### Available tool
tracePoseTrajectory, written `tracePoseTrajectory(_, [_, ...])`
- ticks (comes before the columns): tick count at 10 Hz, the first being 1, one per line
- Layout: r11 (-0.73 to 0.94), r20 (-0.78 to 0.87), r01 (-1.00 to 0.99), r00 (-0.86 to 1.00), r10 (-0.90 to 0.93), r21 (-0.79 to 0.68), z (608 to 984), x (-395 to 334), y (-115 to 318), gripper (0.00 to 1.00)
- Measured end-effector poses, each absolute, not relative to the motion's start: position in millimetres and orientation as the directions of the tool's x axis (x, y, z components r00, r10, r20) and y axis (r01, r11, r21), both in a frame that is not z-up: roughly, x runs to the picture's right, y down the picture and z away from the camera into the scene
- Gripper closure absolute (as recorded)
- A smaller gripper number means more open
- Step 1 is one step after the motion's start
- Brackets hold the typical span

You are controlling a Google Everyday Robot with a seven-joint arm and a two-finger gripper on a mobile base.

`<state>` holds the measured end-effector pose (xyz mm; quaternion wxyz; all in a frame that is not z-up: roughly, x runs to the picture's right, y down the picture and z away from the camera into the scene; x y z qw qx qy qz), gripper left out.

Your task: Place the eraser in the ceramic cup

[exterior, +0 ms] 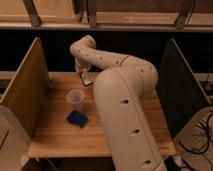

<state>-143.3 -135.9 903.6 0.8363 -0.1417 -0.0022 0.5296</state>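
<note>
The pale ceramic cup [75, 98] stands upright on the left-middle of the wooden table [60, 135]. My gripper [83, 73] is at the end of the white arm [120, 85], behind the cup and a little to its right, above the table's back part. It is shut on the eraser [87, 79], a small white block with dark markings that hangs tilted from its tip, higher than the cup's rim and apart from it.
A flat blue squarish piece [78, 119] lies just in front of the cup. A tan panel [22, 87] walls the table's left side and a dark panel [181, 87] its right. The arm's thick body covers the table's middle right.
</note>
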Motion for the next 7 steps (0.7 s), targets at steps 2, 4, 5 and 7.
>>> tracePoseTrajectory(2, [0.469, -0.035, -0.858, 0.486, 0.873, -0.207, 859, -155, -158, 1.0])
tracePoseTrajectory(4, [0.498, 0.049, -0.846, 0.498, 0.866, -0.19, 818, -163, -162, 1.0])
tracePoseTrajectory(5, [0.49, 0.069, -0.849, 0.487, 0.871, -0.196, 805, -165, -157, 1.0])
tracePoseTrajectory(7, [0.444, 0.081, -0.863, 0.438, 0.895, -0.242, 787, -170, -137, 1.0])
